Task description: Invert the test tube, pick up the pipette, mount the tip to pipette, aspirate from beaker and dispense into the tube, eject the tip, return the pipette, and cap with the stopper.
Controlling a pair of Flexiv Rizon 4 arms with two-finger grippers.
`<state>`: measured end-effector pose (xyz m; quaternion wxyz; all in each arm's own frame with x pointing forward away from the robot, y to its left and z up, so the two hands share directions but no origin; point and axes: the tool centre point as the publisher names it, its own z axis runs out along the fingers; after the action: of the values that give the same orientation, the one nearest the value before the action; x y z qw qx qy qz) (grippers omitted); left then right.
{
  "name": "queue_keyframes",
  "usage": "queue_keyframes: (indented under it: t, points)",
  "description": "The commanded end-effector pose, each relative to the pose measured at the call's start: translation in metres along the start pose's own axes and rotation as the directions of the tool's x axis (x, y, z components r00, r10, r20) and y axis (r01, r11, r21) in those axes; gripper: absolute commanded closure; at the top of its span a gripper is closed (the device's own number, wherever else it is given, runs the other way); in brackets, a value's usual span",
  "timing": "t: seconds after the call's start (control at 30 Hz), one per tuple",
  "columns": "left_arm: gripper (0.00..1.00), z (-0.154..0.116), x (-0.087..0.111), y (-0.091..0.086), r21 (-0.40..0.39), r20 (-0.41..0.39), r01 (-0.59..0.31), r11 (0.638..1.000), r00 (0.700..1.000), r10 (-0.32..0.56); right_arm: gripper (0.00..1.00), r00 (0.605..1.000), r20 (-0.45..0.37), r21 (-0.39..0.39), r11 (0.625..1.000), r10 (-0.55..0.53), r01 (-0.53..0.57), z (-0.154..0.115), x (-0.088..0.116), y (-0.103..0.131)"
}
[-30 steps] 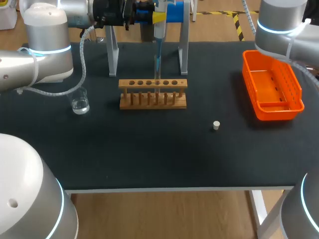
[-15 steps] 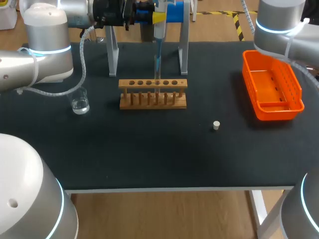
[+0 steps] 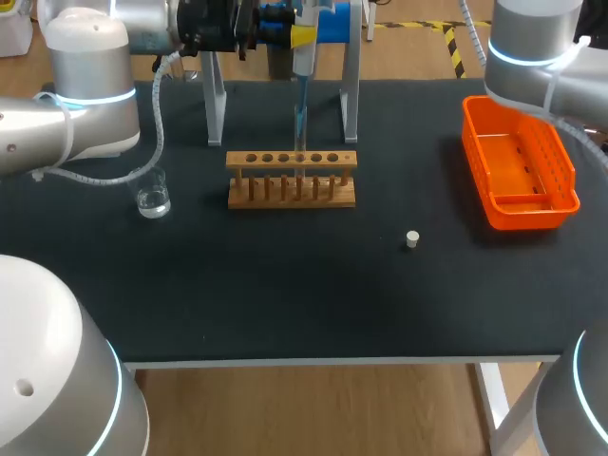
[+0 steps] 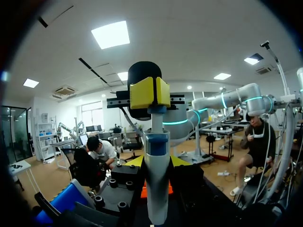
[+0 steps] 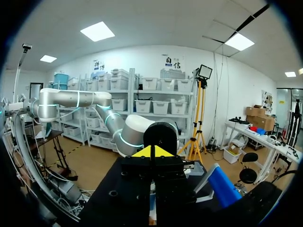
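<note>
My left gripper (image 3: pixel 296 34) is at the back of the table, shut on the white and blue pipette (image 3: pixel 302 66), which hangs upright. Its tip (image 3: pixel 300 122) points down into the clear test tube standing in the wooden rack (image 3: pixel 292 179); how deep it goes I cannot tell. In the left wrist view the pipette (image 4: pixel 156 189) runs down from the yellow tips of the left gripper (image 4: pixel 149 92). A glass beaker (image 3: pixel 152 199) with liquid stands left of the rack. The small white stopper (image 3: pixel 412 238) lies right of the rack. My right gripper (image 5: pixel 151 152) is shut and holds nothing.
The pipette stand (image 3: pixel 351 85), with metal legs and a blue holder, is behind the rack. An orange bin (image 3: pixel 519 163) sits at the right, under my right arm (image 3: pixel 541 57). The black mat (image 3: pixel 304 294) in front of the rack is bare.
</note>
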<state>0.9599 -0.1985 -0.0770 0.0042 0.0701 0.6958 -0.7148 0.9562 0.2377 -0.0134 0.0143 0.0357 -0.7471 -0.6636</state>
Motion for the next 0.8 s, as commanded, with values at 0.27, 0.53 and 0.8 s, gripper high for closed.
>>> queue_keyframes:
  t: [0.27,0.53,0.8]
  points:
    - [1.0,-0.001,-0.003,-0.003,0.001,-0.006,0.0,1.0,1.0,0.0,1.0,1.0,-0.007,0.007,1.0,0.015,-0.015,0.0,0.003,-0.01]
    - [1.0,-0.001,-0.003,-0.003,0.001,-0.006,0.0,1.0,1.0,0.0,1.0,1.0,-0.013,0.011,1.0,0.028,-0.028,0.002,0.004,-0.017]
    - [1.0,-0.001,-0.003,-0.003,0.001,-0.006,0.0,1.0,1.0,0.0,1.0,0.999,-0.016,0.014,0.999,0.041,-0.04,0.002,0.005,-0.022]
